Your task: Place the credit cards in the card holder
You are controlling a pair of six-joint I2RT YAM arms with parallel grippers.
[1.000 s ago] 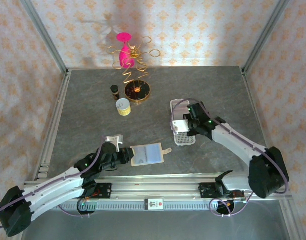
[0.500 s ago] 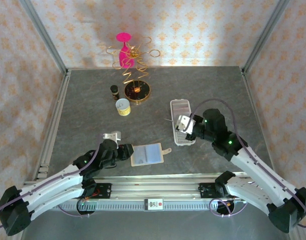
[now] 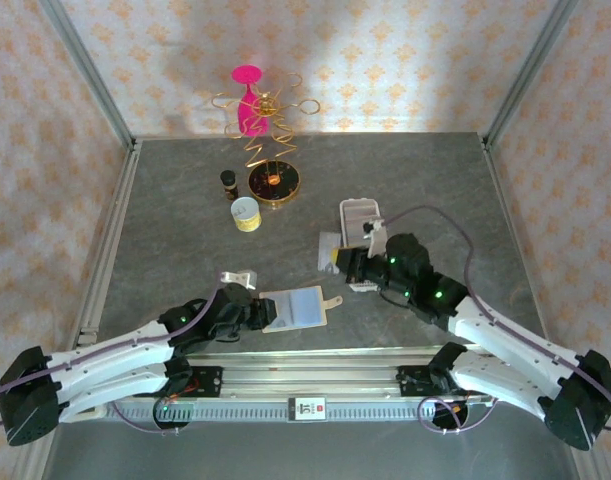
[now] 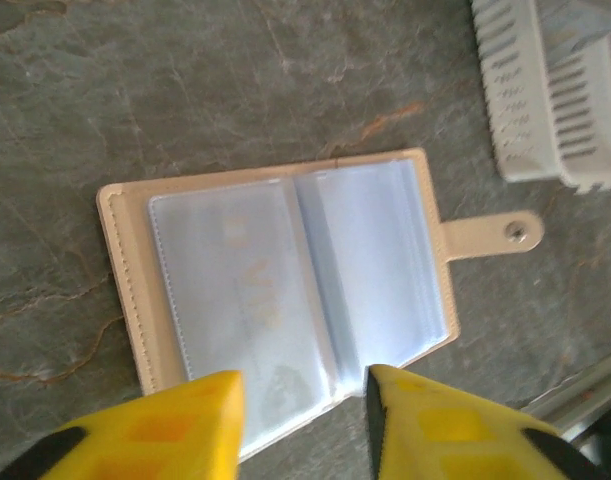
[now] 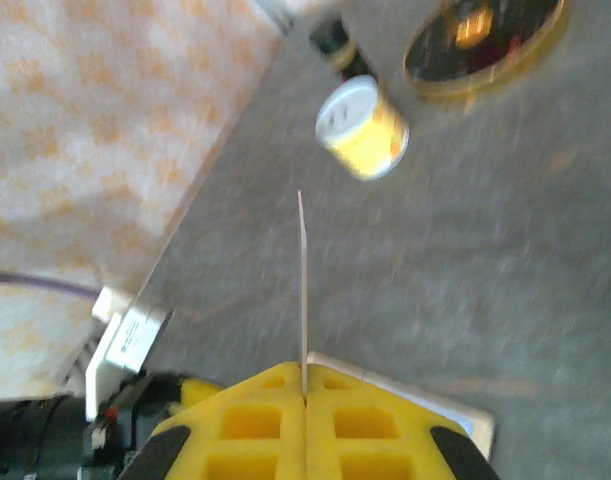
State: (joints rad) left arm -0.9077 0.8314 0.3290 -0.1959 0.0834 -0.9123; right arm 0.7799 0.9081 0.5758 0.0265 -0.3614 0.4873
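My right gripper [image 3: 343, 258] is shut on a thin pale credit card [image 3: 330, 252], held off the table just left of the card holder. In the right wrist view that card [image 5: 302, 290] stands edge-on out of the closed gripper [image 5: 305, 385]. The card holder [image 3: 360, 213] is a long white tray, its near half hidden by my right arm; a greyish card lies in its far end. Its slotted end [image 4: 555, 90] shows at the upper right of the left wrist view. My left gripper [image 4: 300, 400] is open, its fingers either side of the near edge of an open beige wallet [image 4: 285, 290].
The wallet [image 3: 293, 308] with clear sleeves and a snap tab lies near the front rail. At the back left stand a small yellow-white jar [image 3: 245, 213], a dark bottle [image 3: 228, 180], a round black-and-gold dish [image 3: 275, 182] and a pink goblet in gold wire [image 3: 250, 100].
The right gripper lifted the card off the tray and carried it left towards the wallet. The left gripper barely moved beside the wallet's near edge, and its jaws opened wider.
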